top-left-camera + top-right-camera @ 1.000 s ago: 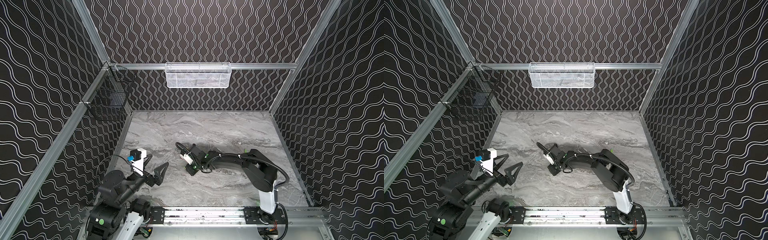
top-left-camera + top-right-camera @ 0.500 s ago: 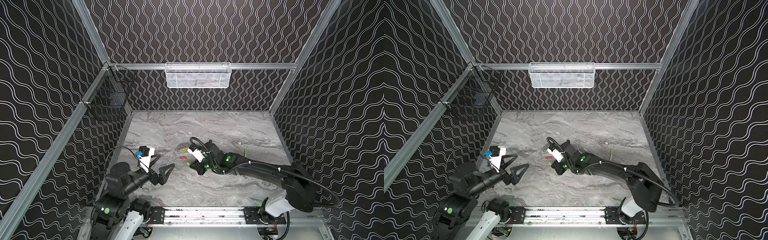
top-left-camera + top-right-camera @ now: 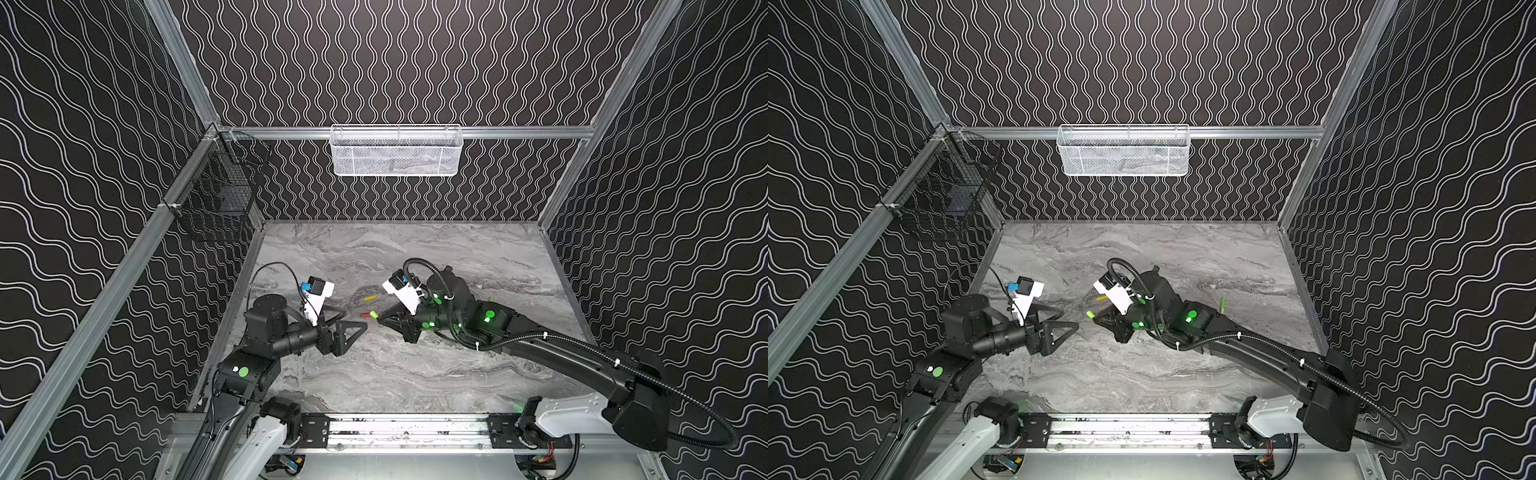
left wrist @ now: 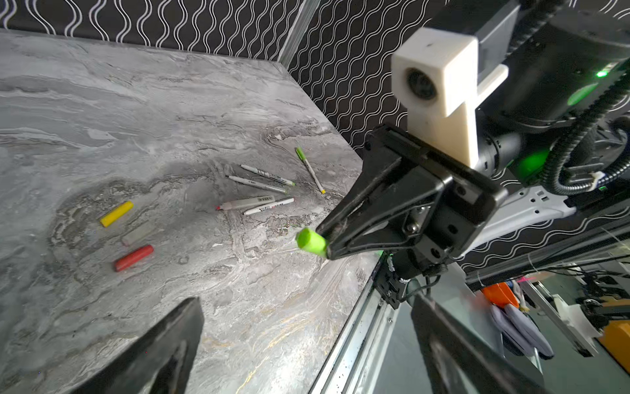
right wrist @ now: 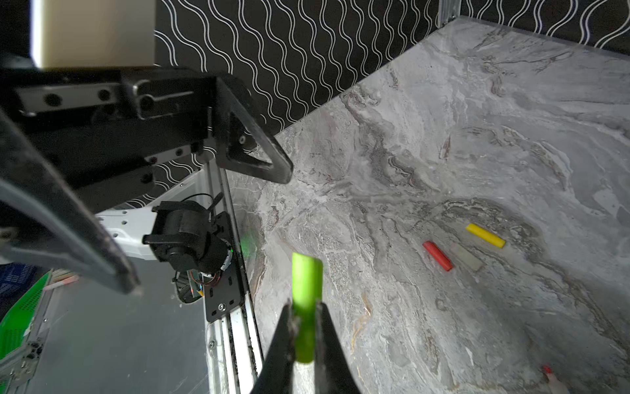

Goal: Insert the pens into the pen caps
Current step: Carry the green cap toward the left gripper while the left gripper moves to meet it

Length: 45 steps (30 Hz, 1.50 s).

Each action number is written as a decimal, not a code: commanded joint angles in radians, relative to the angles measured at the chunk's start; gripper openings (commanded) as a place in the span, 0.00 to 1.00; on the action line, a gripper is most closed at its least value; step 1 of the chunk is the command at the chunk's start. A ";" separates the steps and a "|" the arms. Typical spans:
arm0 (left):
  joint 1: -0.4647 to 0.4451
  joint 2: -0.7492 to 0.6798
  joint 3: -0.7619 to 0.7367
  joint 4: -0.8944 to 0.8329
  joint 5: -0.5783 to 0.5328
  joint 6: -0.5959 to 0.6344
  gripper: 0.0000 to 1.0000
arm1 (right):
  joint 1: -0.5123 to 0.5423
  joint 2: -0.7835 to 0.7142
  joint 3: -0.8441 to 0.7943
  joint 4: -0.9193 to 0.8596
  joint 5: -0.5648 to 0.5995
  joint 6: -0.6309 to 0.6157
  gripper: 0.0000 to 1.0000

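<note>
A: Top views, quick?
B: Both evenly lit from overhead and sharp throughout. Soft shadows on the table (image 3: 374, 374), no glare. Walls (image 3: 1412, 208) are dark but the pattern is crisp.
A: Hot spots?
B: The green LED (image 3: 489, 314) blooms a little.
A: Wrist views?
B: Wide-angle, so the rail (image 4: 354, 327) bows near the edge. In the left wrist view the near fingers (image 4: 160, 344) are dark and soft, and the clutter past the rail is blurry. In the right wrist view the cap (image 5: 305, 293) is smeared and the white housing (image 5: 92, 30) is washed out and out of focus. The mid-distance table is sharp in both.
</note>
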 commanded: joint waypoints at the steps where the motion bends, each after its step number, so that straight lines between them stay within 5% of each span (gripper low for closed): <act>1: 0.000 0.023 -0.008 0.074 0.078 -0.019 0.99 | 0.006 -0.012 0.012 0.004 -0.061 -0.013 0.11; 7: 0.001 0.047 -0.014 0.099 0.138 -0.023 0.94 | 0.024 -0.003 0.021 0.022 -0.072 -0.014 0.11; 17: 0.000 0.050 -0.028 0.156 0.221 -0.049 0.63 | 0.044 0.022 0.049 0.041 -0.079 -0.019 0.11; 45: 0.001 0.051 -0.030 0.180 0.271 -0.054 0.05 | 0.062 0.069 0.073 0.064 -0.087 -0.039 0.12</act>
